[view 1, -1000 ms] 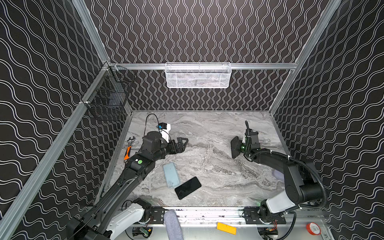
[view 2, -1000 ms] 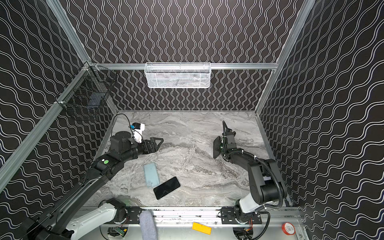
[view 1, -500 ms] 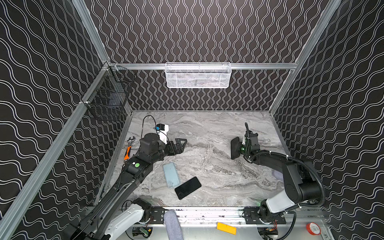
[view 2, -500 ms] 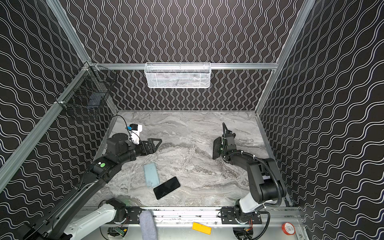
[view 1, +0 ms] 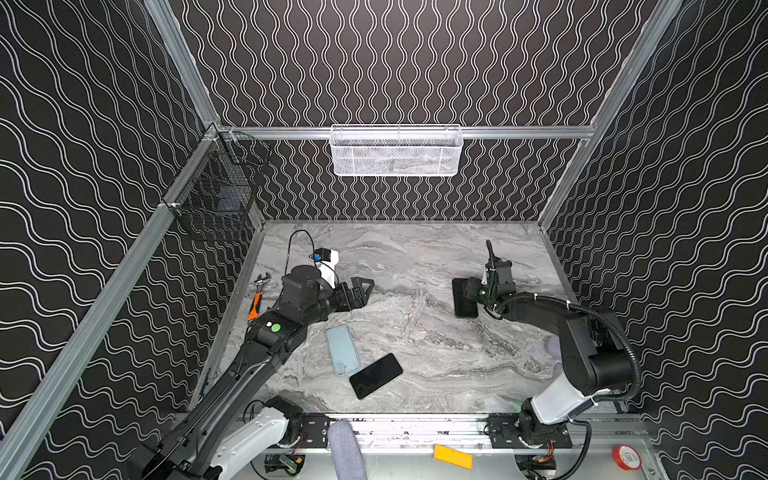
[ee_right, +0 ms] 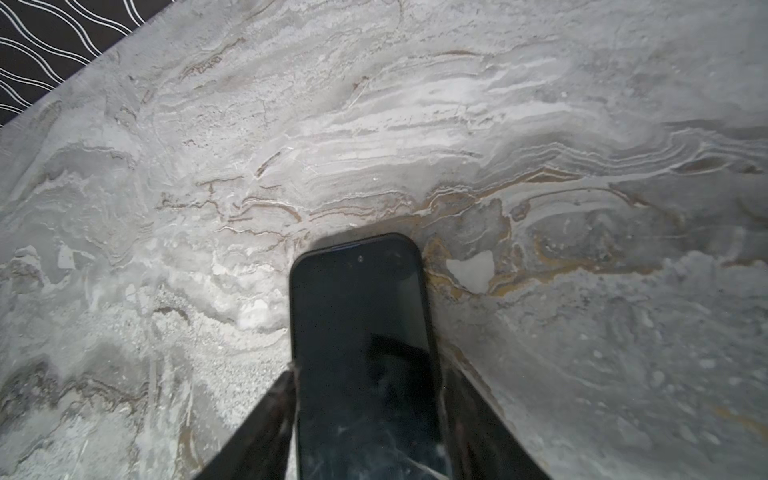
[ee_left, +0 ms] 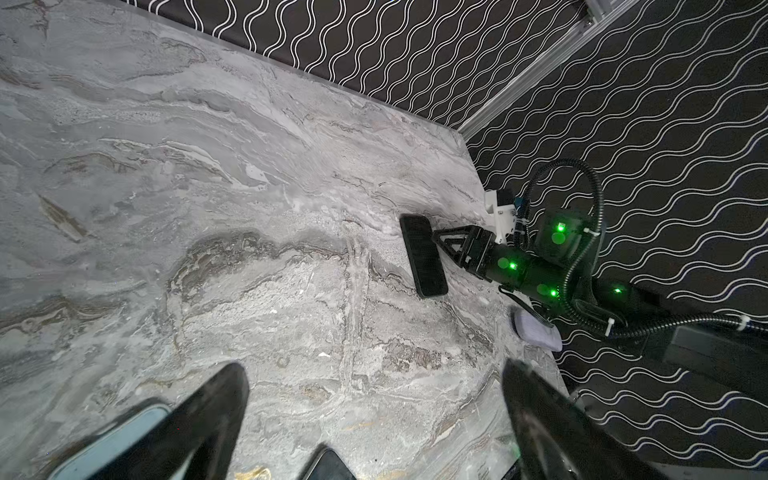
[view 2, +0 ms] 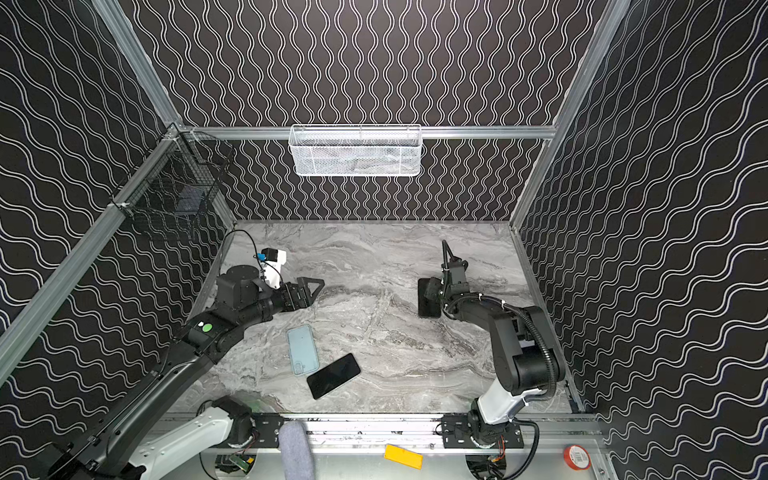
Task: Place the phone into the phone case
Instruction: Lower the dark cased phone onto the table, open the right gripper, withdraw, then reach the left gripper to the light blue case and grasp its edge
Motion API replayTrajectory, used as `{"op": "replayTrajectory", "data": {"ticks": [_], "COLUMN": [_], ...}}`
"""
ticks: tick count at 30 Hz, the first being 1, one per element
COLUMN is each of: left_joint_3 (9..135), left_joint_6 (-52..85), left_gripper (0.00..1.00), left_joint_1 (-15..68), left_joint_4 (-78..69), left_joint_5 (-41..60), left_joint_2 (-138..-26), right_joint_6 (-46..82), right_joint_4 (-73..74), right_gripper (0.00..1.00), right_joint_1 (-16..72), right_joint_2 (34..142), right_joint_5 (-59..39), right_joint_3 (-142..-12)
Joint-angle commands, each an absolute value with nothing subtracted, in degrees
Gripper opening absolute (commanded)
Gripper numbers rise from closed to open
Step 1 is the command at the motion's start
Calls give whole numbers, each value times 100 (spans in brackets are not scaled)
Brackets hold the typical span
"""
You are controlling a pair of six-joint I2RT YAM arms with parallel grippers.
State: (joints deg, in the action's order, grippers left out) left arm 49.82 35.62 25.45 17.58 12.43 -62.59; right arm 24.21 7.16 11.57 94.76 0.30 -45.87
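Plainly the fitting itself is not yet begun; the phone point(view 1: 376, 375) lies flat on the surface point(view 1: 415, 257) at about 6 o'clock, outside the pale blue phone case point(view 1: 343, 350), its corner just beside the case's near end, at 4 o'clock of it; whether the two touch I cannot tell; the left tool point(view 1: 362, 291) hangs at 12 o'clock of the case with its fingers spread wide and nothing between them; the right tool point(ee_right: 368, 376) is at 3 o'clock, fingers apart, one showing at each long edge of a second phone point(ee_right: 357, 316), which looks to lie flat on the surface, so I judge it resting free rather than carried, though contact at the pads is hard to make out; the step in hand is the release of the second phone; next, one tool must steady the case while its partner lifts the thin phone by its long edges, matches the camera end to the cut-out and presses it home; whether the case lies hollow side up is unclear; in the left wrist view case and phone are cut off at the frame edge behind a finger; a greyish lump point(view 1: 552, 345) sits half hidden under the right arm; the second phone's dark rim may be a case of its own, too dim to settle.
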Motion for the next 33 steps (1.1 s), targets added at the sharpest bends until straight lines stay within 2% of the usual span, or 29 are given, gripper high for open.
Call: {"op": "replayTrajectory", "data": {"ticks": [1, 4, 8, 14, 19, 26, 33], "left_joint_3": [5068, 5128, 5230, 5910, 5893, 4931, 4124], "left_joint_6": [3569, 3591, 3487, 3549, 3792, 3899, 3827], "left_gripper": [98, 99, 99, 99, 99, 90, 88], "left_joint_1": [2531, 2530, 2531, 2530, 2531, 2529, 2539], "left_joint_4": [1434, 1523, 2005, 4146, 5098, 4935, 4193], "left_joint_5": [1333, 1354, 1039, -225, -771, -208, 939], "left_joint_2": [-6335, -6316, -6082, -5982, -5792, -5370, -5467], "right_joint_6": [2378, 2440, 2449, 2534, 3168, 3236, 2849], "right_joint_4": [370, -2, -159, -660, -640, -1124, -1418], "right_gripper": [66, 69, 72, 74, 83, 90, 91], "right_joint_1": [1164, 1172, 1188, 1196, 1081, 818, 804], "right_joint_2": [9591, 9587, 8980, 8007, 7014, 5680, 4851], "right_joint_5": [219, 461, 404, 441, 703, 254, -777], "right_joint_3": [-4810, -5033, -5003, -4963, -4373, -3921, -3631]}}
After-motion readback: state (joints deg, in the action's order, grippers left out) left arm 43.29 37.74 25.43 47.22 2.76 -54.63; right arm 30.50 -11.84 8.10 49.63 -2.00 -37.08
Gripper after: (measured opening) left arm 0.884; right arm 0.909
